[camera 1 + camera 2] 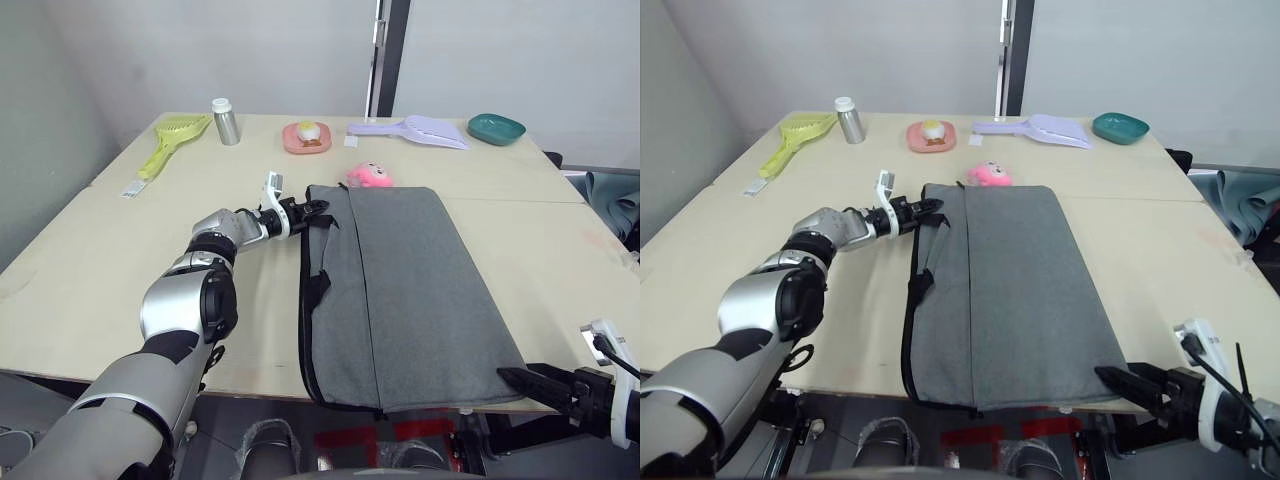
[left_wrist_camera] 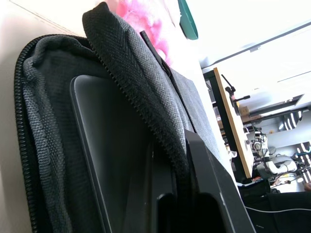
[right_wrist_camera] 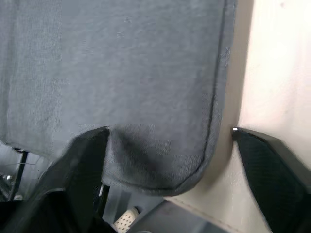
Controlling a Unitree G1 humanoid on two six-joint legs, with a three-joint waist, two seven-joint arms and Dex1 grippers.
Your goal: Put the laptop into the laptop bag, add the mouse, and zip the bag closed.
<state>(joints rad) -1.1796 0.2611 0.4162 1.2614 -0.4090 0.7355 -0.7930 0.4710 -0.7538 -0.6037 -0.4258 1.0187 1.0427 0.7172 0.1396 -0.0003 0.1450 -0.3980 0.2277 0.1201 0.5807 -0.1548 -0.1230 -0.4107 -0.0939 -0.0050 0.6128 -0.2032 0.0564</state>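
The grey laptop bag (image 1: 420, 290) lies flat on the table, its near end over the front edge and its pink plush charm (image 1: 370, 175) at the far end. My left gripper (image 1: 318, 208) is at the bag's far left corner, shut on the upper flap by the zipper. In the left wrist view the flap is lifted a little and the dark grey laptop (image 2: 112, 160) shows inside the bag. My right gripper (image 1: 512, 378) is open at the bag's near right corner (image 3: 194, 170), which lies between its spread fingers (image 3: 82, 160). The mouse is out of view.
Along the table's far side stand a green scoop (image 1: 175, 140), a silver bottle (image 1: 226, 122), a pink plate (image 1: 307, 137) with food, a lilac dustpan (image 1: 415, 130) and a teal bowl (image 1: 496, 128). The table's front edge (image 1: 260, 385) runs under the bag.
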